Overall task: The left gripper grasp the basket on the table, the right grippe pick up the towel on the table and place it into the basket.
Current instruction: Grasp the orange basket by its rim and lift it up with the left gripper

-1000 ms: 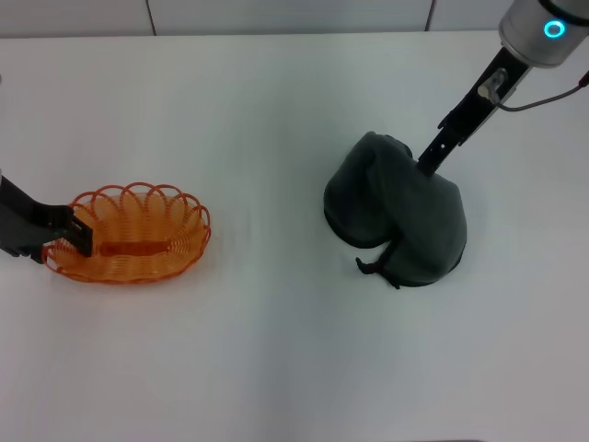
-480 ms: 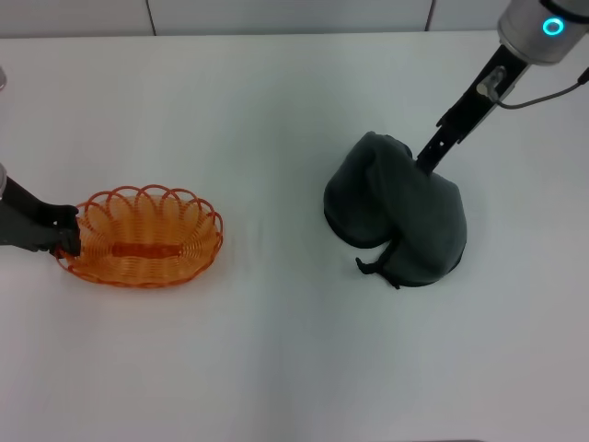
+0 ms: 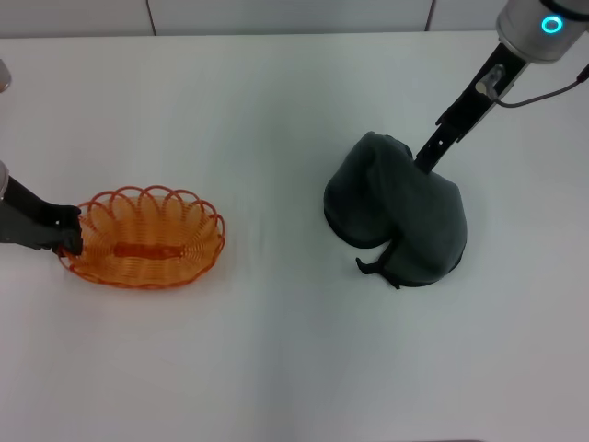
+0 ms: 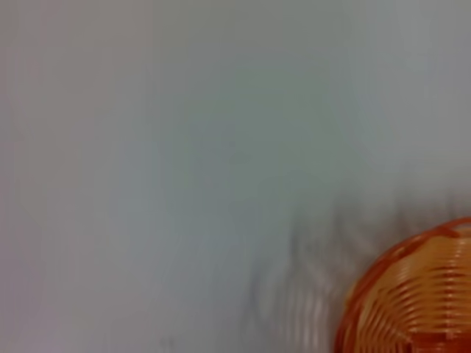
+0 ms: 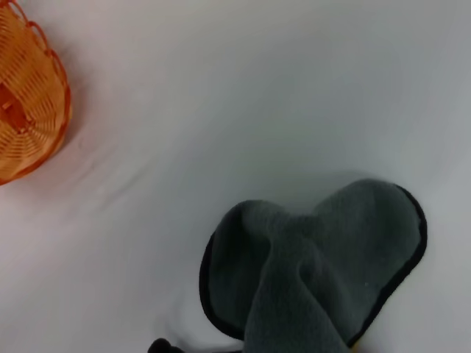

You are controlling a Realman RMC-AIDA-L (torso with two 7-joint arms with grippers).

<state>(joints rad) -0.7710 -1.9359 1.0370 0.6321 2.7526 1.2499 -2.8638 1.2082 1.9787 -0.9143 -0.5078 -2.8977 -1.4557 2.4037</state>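
Your left gripper [image 3: 66, 230] is clamped on the basket's [image 3: 147, 238] left rim, so that half looks done. The right gripper [image 3: 426, 158] presses into the towel [image 3: 396, 212], which sits on the table [image 3: 276, 350], well right of the basket; I cannot tell its finger opening. Lifting and placing remain.

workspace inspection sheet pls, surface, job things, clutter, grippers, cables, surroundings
surface: white table, plain and flat.
job's things: orange wire basket on the robot's left, nothing in it; dark grey-green towel bunched on the right, resting on the table, well apart from the basket.
clutter: nothing seen.
grippers: left gripper at the basket's outer end, closed on its rim; right gripper pressed into the towel's top fold, fingertips hidden.
cables: one thin grey cable looping off the right arm.
surroundings: pale panelled wall behind the table's far edge.
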